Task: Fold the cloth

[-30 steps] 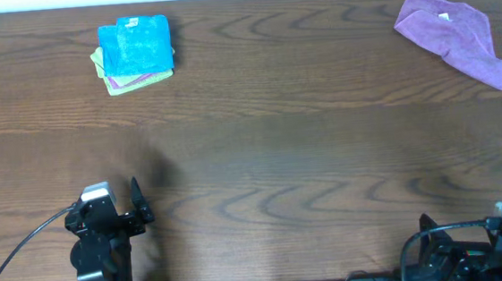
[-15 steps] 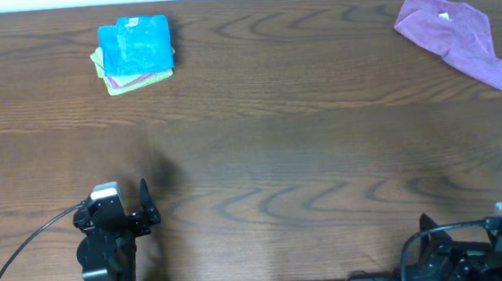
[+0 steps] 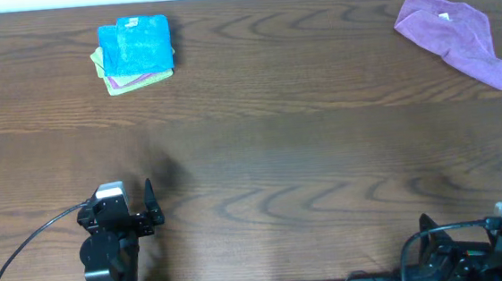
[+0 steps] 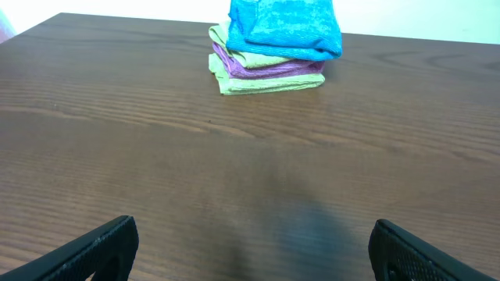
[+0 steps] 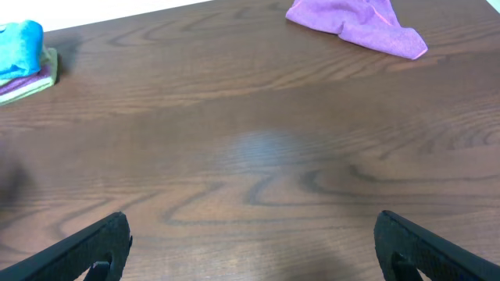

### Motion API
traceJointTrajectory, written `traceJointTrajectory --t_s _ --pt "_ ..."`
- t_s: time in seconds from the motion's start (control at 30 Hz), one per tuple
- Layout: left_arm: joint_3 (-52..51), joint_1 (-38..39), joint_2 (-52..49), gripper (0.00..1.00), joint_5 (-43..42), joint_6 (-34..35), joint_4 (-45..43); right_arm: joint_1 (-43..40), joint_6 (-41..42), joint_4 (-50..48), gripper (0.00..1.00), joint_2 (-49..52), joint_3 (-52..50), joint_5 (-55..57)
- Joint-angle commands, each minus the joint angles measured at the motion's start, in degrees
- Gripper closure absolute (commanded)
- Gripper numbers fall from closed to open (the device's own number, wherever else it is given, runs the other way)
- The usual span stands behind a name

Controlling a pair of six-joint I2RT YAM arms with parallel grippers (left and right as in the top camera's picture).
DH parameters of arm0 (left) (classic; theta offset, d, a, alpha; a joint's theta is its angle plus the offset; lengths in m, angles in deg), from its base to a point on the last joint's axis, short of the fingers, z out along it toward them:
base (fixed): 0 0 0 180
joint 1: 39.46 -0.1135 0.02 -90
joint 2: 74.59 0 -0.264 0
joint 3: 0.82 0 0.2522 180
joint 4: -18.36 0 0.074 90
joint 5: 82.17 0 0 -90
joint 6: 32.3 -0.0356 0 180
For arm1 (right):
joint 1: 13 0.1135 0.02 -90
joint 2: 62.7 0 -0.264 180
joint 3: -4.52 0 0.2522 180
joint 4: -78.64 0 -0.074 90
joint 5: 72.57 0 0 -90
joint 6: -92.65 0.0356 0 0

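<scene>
The sky-blue cloth (image 3: 136, 44) lies folded on top of a small stack at the far left of the table, its white tag at the far edge. It also shows in the left wrist view (image 4: 285, 30) and at the left edge of the right wrist view (image 5: 19, 48). My left gripper (image 3: 147, 205) is open and empty near the front left, far from the stack; its jaws (image 4: 250, 250) frame bare table. My right gripper (image 5: 251, 246) is open and empty; its arm (image 3: 479, 244) sits at the front right edge.
Under the blue cloth lie a folded purple cloth (image 4: 269, 66) and a lime-green folded cloth (image 4: 266, 82). A loose, crumpled purple cloth (image 3: 453, 33) lies at the far right, also in the right wrist view (image 5: 355, 22). Dark wood table (image 3: 270, 157).
My left arm has shifted slightly to the right. The cloths and the right arm have not moved.
</scene>
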Motion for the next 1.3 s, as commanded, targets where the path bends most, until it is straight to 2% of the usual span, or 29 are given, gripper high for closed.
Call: traceJointTrajectory --t_s 0.0,1.1,1.2,1.27 --pt "-1.49 0.24 0.68 0.05 0.98 0.13 0.13 0.39 0.68 -0.02 0.01 0.11 0.28 0.17" --pt "-1.49 0.24 0.68 0.04 1.01 0.13 0.11 0.39 -0.81 -0.26 0.01 0.11 0.28 2.16" --pt "-1.49 0.24 0.68 0.04 1.01 0.13 0.11 0.28 -2.95 -3.78 0.01 -0.02 0.17 6.84" --pt "-1.49 0.24 0.68 0.05 1.01 0.13 0.11 -0.31 -4.87 -10.36 0.01 -1.42 -0.74 7.50"
